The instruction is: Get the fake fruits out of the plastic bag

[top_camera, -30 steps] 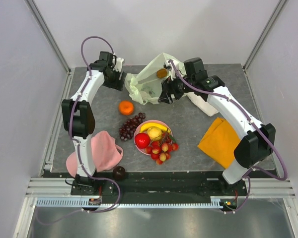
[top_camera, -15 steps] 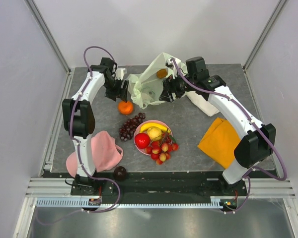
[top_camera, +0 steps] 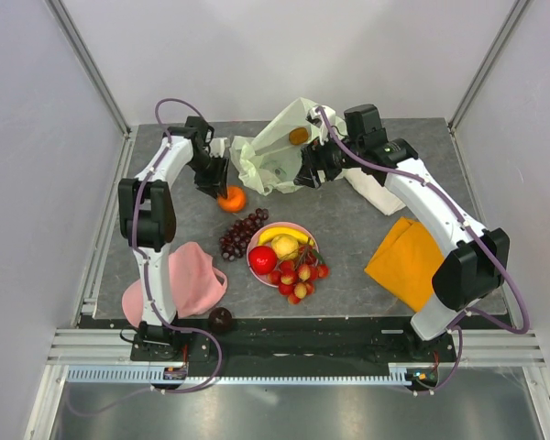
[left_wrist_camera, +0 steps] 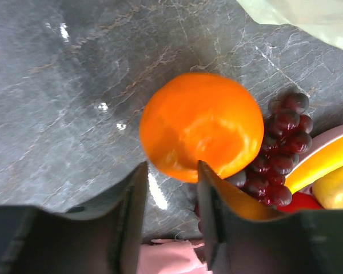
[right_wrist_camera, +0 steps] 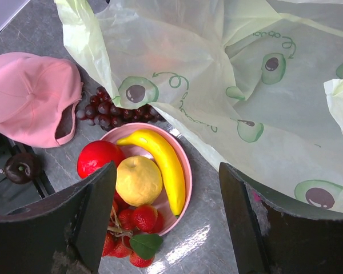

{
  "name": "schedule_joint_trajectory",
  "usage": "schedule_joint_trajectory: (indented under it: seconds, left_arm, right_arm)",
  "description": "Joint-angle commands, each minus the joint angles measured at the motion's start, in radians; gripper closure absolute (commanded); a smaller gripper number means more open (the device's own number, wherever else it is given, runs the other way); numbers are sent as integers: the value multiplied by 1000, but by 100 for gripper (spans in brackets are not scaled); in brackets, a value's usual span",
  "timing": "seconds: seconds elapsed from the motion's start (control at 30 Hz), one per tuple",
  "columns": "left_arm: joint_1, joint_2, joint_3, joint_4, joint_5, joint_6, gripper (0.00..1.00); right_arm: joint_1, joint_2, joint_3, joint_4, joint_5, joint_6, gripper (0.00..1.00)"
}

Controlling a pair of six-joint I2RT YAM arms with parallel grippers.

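Left gripper [left_wrist_camera: 171, 170] hangs low over the orange [left_wrist_camera: 201, 125], its fingers a little apart and clamped on nothing; the fruit's near edge lies just at the tips, and the gap between them is narrower than the fruit. A second ago this gripper was up at the left edge of the plastic bag [right_wrist_camera: 217, 68]; it has since come toward the near side, while the orange rests on the same spot of the table [top_camera: 348, 229]. Just beside the orange lies the grape bunch [left_wrist_camera: 280, 148], touching the rim of the pink plate [right_wrist_camera: 186, 171]. On the plate are the banana [right_wrist_camera: 160, 160], the red apple [right_wrist_camera: 97, 158] and a round yellow fruit [right_wrist_camera: 138, 180], with the berry cluster [top_camera: 298, 275] spilling over its near rim. The plum [top_camera: 220, 319] sits at the table's near edge, beside the pink cap [right_wrist_camera: 31, 97].

Right gripper [right_wrist_camera: 167, 171] hovers over the bag's right side with its fingers wide apart and nothing between them, about where it was before. A small orange fruit [top_camera: 298, 136] shows through the bag at the far side. A white cloth [top_camera: 376, 194] lies under the right arm and an orange cloth [top_camera: 405, 261] nearer
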Motion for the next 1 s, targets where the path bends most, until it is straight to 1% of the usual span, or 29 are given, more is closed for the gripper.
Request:
schedule_joint_trajectory:
  seconds: [0.0,0.03,0.07,0.1,0.17,0.23,0.3,0.33,0.37,0.4,0.43,0.47,0.57,0.6,0.63,0.67,0.7,0.73,0.77,0.8,0.9,0.97]
  left_arm:
    - [1,24,1,-12,62,-21,59]
    - [1,24,3,-12,66,-16,67]
    - [1,27,3,-15,74,-15,72]
    - [3,28,4,-15,80,-15,86]
    - [9,25,4,-16,106,-12,98]
    - [19,21,6,-19,132,-9,98]
    - [52,-1,3,-24,221,4,98]
    - [87,-10,0,-22,264,8,98]
    - [105,-24,-5,-24,348,7,98]
    - [121,-36,-9,-24,403,8,98]
    - [163,-60,-21,-24,451,17,98]
    - [173,-73,-28,-24,501,18,98]
    - [196,-117,-58,-24,592,45,98]
    - [196,-134,-68,-19,591,48,98]
    - [193,-162,-90,11,579,39,96]
    - [190,-179,-106,28,525,30,86]
    - [188,-191,-118,45,482,-2,57]
    - [187,-197,-129,50,447,-10,45]
    - [187,-191,-134,42,409,-21,36]
    - [187,-185,-137,33,396,-28,8]
    - [184,-171,-178,39,382,-53,6]
    - [173,-159,-203,53,349,-67,6]
  right_arm:
    - [-3,-13,2,22,-12,-2,20]
    - [-4,-11,5,22,-12,-2,20]
    - [-4,-11,6,21,-13,-2,20]
    - [-3,-10,6,21,-13,-5,20]
    - [-3,-8,6,21,-18,-11,20]
    - [-4,-8,5,21,-28,-25,20]
    - [-3,-7,11,21,-57,-32,20]
    - [-4,-5,23,21,-73,-39,20]
    - [-4,-4,32,22,-91,-42,19]
    - [-4,-1,45,24,-119,-42,18]
    - [-4,2,68,27,-131,-37,18]
    - [-3,7,80,31,-142,-37,18]
    - [-4,30,115,33,-157,-31,17]
    - [-3,41,120,33,-162,-31,18]
    - [-4,45,124,33,-165,-29,17]
    - [-4,48,128,33,-168,-25,17]
    - [-3,54,126,35,-173,-22,17]
    - [-4,56,126,35,-177,-19,17]
    - [-3,58,125,39,-179,-11,16]
    - [-3,56,123,42,-180,-8,16]
    - [-3,58,111,55,-180,6,16]
    - [-3,55,102,62,-177,14,16]
